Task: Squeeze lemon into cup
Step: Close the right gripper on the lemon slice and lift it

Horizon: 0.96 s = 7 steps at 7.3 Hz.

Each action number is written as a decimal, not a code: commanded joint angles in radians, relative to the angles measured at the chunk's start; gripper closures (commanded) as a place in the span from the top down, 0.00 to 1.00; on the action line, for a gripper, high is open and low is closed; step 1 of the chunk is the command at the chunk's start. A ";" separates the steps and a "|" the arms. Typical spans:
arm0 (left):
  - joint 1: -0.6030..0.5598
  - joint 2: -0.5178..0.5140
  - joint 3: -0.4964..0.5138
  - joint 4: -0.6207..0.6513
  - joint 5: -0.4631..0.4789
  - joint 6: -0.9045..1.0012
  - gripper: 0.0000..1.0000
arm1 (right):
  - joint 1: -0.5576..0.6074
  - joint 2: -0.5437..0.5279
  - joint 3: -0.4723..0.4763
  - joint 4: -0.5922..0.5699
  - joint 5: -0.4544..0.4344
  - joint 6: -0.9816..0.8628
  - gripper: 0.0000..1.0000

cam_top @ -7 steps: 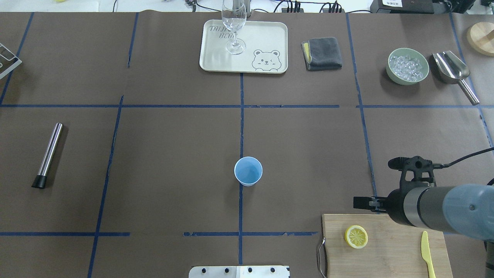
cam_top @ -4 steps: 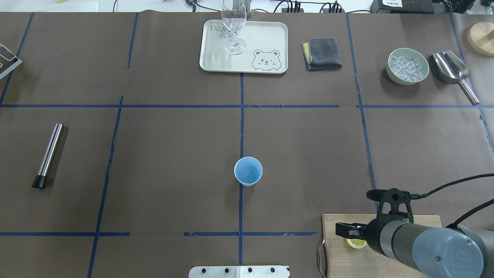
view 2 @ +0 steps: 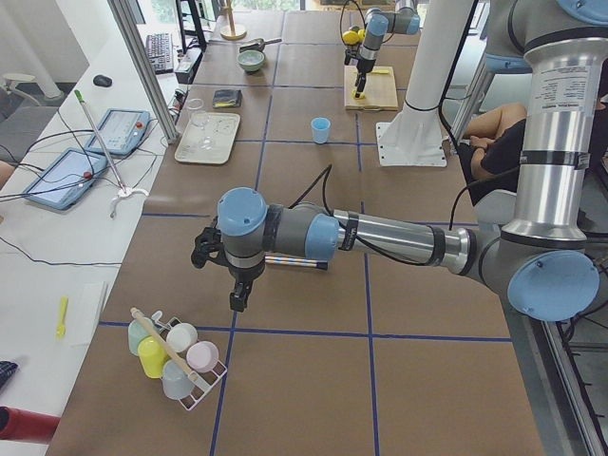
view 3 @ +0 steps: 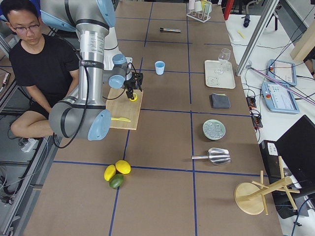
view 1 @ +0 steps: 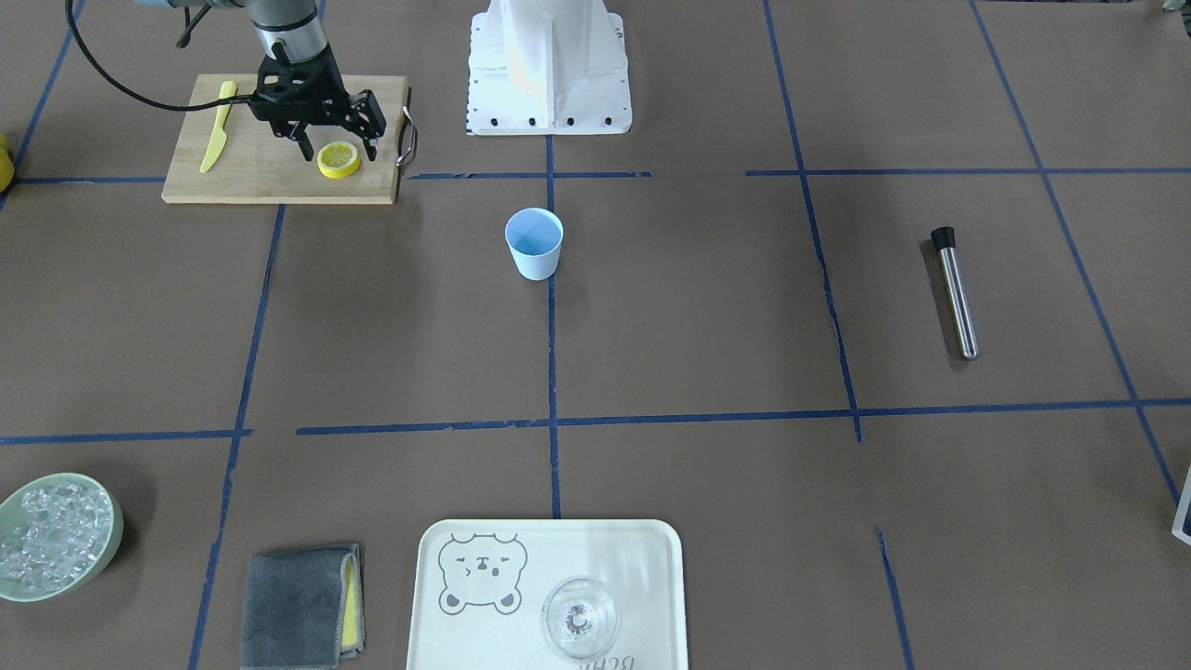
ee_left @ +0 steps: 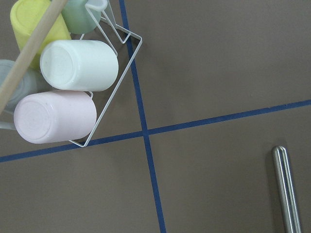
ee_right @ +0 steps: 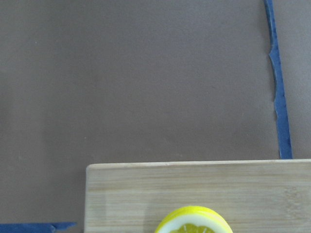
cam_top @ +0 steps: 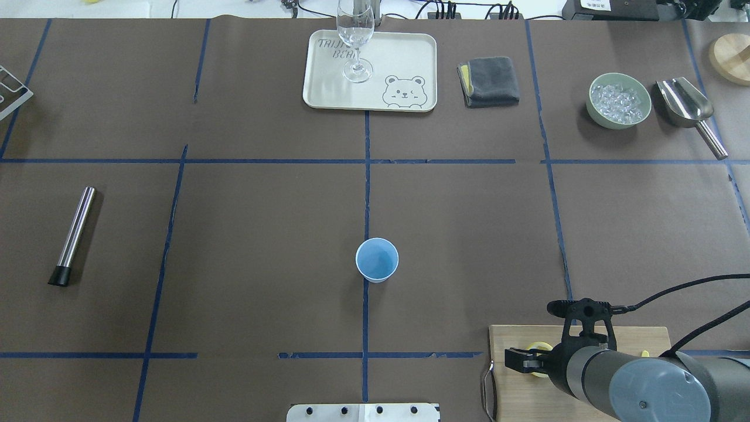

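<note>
While right jaws hang wide apart flanking lemon (view 1: 339,159) on board (view 1: 270,181), left jaws: wide open too.

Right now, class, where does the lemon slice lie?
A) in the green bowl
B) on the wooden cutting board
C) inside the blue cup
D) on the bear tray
B: the lemon slice lies flat on the wooden cutting board, under the right hand, well apart from the cup.

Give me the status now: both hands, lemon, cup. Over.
Right hand open over lemon on cutting board. Left hand far off, open. Cup upright mid-table, nothing between.
</note>
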 commanded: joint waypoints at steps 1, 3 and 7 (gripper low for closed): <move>0.000 0.000 0.003 -0.006 0.000 0.000 1.00 | -0.011 -0.003 -0.012 0.001 0.002 0.000 1.00; 0.000 0.000 0.003 -0.018 0.000 0.000 1.00 | -0.019 -0.001 -0.023 -0.001 0.005 0.000 1.00; 0.002 -0.002 0.005 -0.019 -0.002 0.000 1.00 | -0.019 0.000 -0.024 -0.001 0.011 0.000 0.85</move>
